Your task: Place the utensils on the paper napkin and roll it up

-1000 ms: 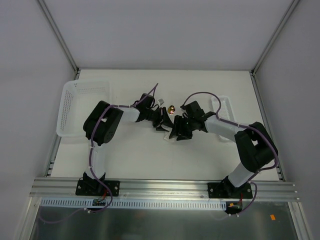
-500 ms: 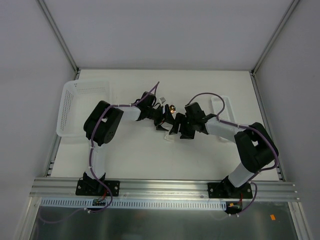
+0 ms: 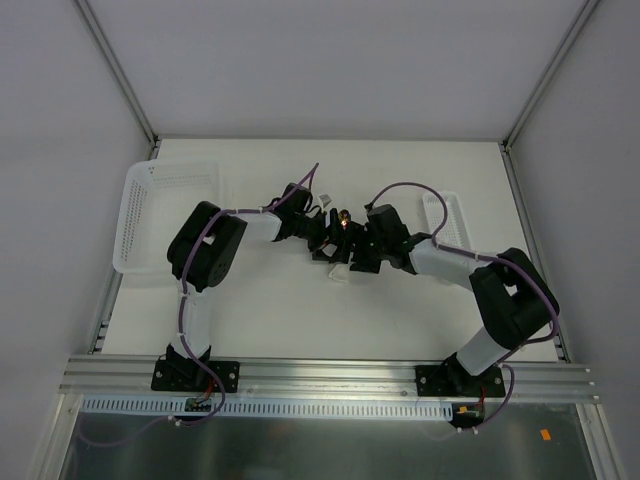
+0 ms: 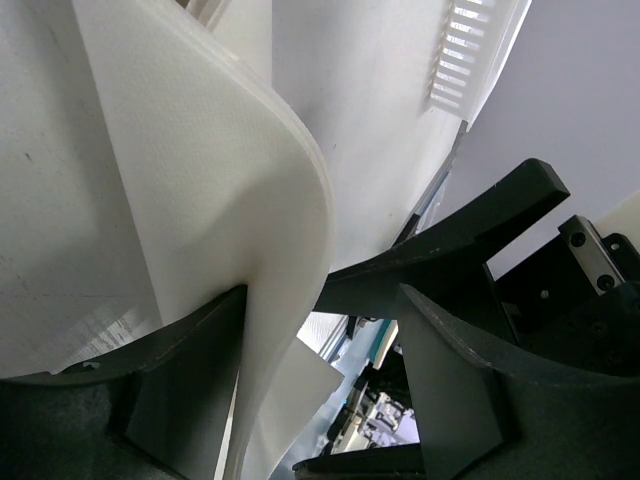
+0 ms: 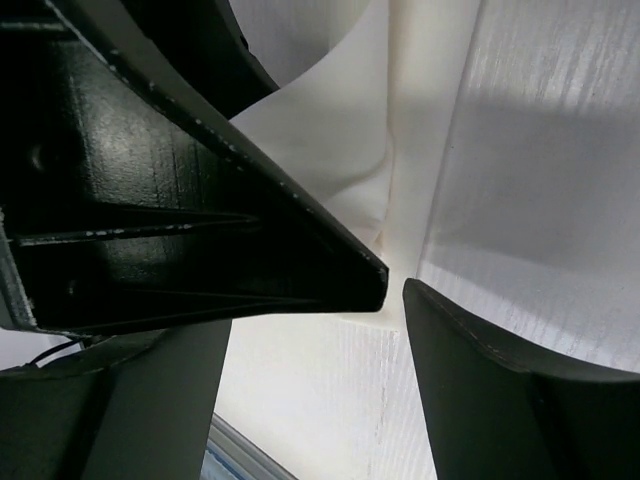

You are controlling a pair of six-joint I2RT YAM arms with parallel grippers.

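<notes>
Over the last 1 second the right gripper (image 3: 352,254) shifts slightly up at the centre of the top view, closing on the left gripper (image 3: 324,238); the 2 now crowd over the paper napkin (image 4: 220,200). Only a small white corner of it peeks out below them, but the wrist views show the sheet lifted into a curled wall. The left jaws stand spread, with paper leaning on 1 side; the right jaws seem spread too, though the view is cramped. The spoon (image 3: 343,215) glints just above them, and the fork is hidden. The roll looks begun but not finished.
</notes>
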